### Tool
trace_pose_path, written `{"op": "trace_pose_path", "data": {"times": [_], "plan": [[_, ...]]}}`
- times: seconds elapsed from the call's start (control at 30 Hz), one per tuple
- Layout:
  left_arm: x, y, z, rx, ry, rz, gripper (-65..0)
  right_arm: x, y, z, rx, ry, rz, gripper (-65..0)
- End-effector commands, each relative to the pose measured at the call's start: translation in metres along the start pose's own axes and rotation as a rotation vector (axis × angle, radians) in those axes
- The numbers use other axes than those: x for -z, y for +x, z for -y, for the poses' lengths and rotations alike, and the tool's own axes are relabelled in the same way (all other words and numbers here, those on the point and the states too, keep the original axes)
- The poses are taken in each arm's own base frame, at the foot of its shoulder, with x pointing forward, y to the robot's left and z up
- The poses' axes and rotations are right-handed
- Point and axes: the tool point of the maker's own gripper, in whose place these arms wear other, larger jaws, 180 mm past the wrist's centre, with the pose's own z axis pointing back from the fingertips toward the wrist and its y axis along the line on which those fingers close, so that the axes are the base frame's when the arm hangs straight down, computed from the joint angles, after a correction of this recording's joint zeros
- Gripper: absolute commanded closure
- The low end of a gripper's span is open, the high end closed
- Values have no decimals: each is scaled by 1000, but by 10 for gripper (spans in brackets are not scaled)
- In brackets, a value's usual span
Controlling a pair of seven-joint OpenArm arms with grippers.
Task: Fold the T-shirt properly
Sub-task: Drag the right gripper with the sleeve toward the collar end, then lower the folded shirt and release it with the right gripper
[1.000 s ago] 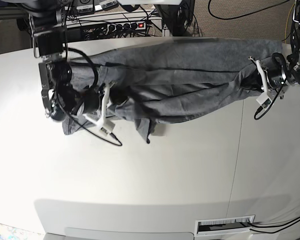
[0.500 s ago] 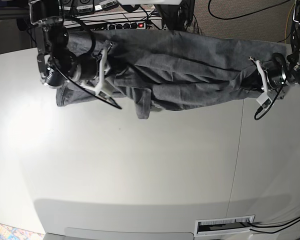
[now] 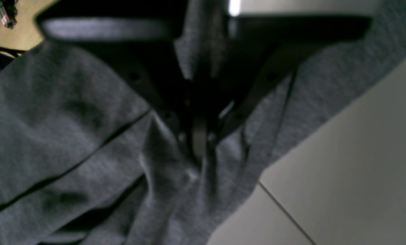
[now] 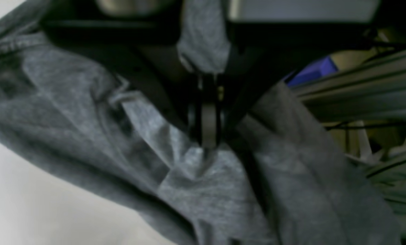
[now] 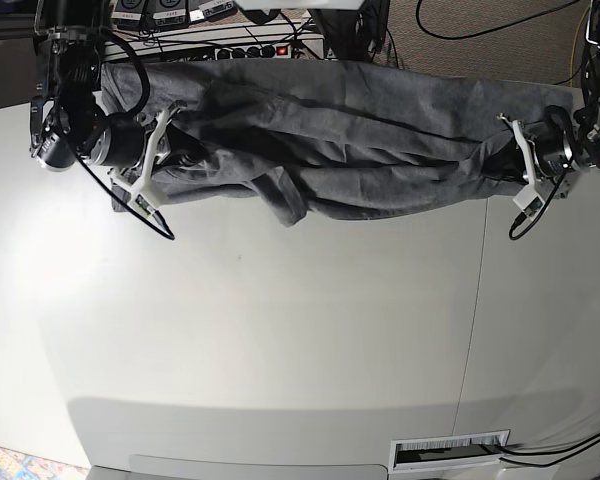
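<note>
Both claws are clamped tight on the T-shirt point(image 5: 360, 140): left claw point(image 3: 199, 149), right claw point(image 4: 208, 143), stretching it above the desk point(image 5: 280, 330).

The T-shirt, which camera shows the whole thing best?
The base view: the T-shirt hangs stretched between both arms, end to end. Each wrist view shows mostly blurred grey cloth bunched in a shut gripper, left gripper and right gripper.

The desk point(image 5: 280, 340) lay bare across its whole near half, open to any reach. Along the far edge the T-shirt point(image 5: 360, 140) hung stretched, barring passage toward the cables point(image 5: 230, 50) behind.
</note>
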Motion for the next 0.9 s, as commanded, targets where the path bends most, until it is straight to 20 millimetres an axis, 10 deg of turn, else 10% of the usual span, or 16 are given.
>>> {"op": "trace_pose_path", "data": {"times": [0.0,0.27,0.47,0.87], "plan": [[-6,-18,-11,27,42,-97,0,-8,9,-3,-30,-2,35,0],[-6,-18,-11,27,42,-97,0,-43,-1,-29,-95,-81,62,0],[-6,-18,-10,27,42,-96,0,-82,1,-11,-96,-236,103,0],[-6,-18,-11,27,43,-97,0,-90,4,8,-119,-343,105,0]]}}
